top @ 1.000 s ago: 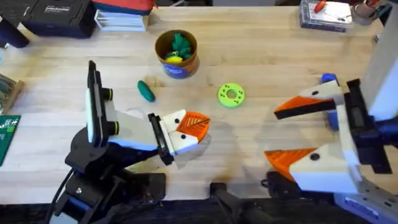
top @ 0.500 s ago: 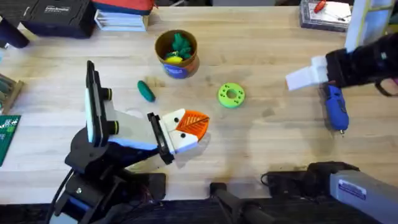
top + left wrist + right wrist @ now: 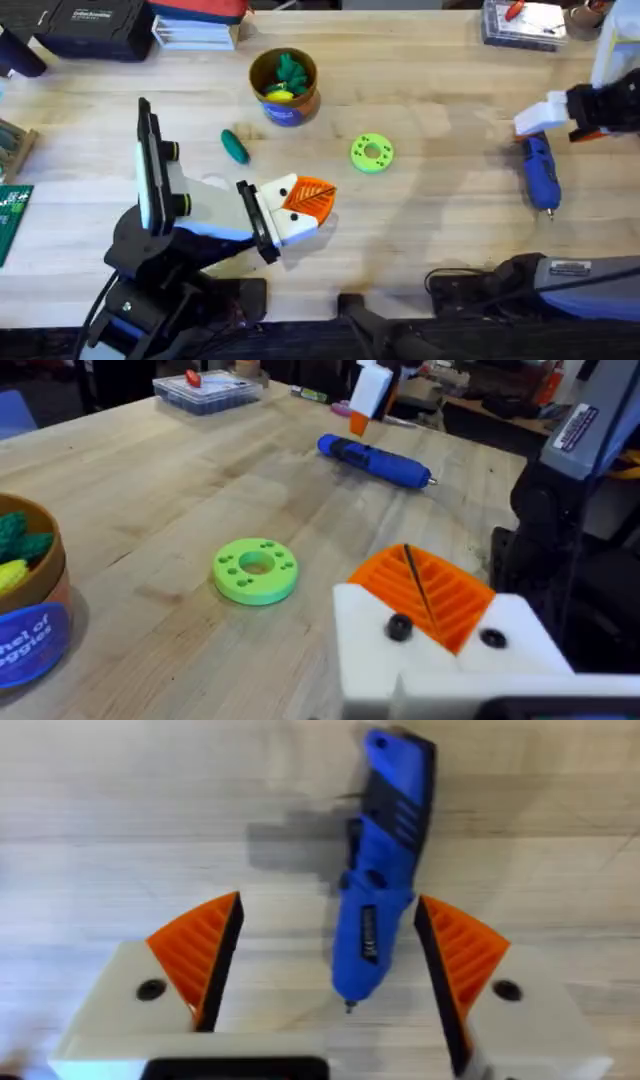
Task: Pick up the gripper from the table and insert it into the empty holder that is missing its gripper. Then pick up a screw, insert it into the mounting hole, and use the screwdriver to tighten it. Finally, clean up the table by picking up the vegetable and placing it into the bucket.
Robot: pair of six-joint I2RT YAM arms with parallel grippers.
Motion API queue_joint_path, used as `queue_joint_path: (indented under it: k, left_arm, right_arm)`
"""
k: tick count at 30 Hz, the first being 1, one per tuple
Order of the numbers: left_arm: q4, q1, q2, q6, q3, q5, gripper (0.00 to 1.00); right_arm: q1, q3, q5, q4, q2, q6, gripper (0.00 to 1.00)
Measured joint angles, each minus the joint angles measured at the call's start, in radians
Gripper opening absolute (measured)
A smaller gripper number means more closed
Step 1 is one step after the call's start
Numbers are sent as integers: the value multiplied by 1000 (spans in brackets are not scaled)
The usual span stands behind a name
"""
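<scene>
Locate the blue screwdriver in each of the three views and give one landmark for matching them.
Overhead: the screwdriver lies at the table's right side, just below the right gripper.
Left wrist: it lies far across the table, beyond the green disc.
Right wrist: it lies on the table between the two open orange pads, tip toward the camera.
Shared landmark: the green disc shows in the overhead and left wrist views.

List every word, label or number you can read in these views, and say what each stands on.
"of" over "Veggies", partly cut off: dark blue label band of the bucket.
White print on the black case at the table's far left corner: too blurred to read.
Label on the right arm: too small to read.
Markings on the screwdriver: unreadable.
</scene>
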Motion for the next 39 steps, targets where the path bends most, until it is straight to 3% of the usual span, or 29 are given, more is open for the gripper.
queue_joint_path:
  k: [11,26,29,35,39]
  left_arm:
    - [0,0,0,0,0,0,4]
    - [0,0,0,0,0,0,4]
    - [0,0,0,0,0,0,4]
    - [0,0,0,0,0,0,4]
    - [0,0,0,0,0,0,4]
  right_arm:
    - [-124,-1,8,105,107,-194,994]
    - [-101,-1,-60,179,281,-217,989]
    - [-101,-1,-57,179,291,-220,909]
    - [-102,-1,-56,186,295,-223,634]
    - [-101,-1,-57,193,297,-227,158]
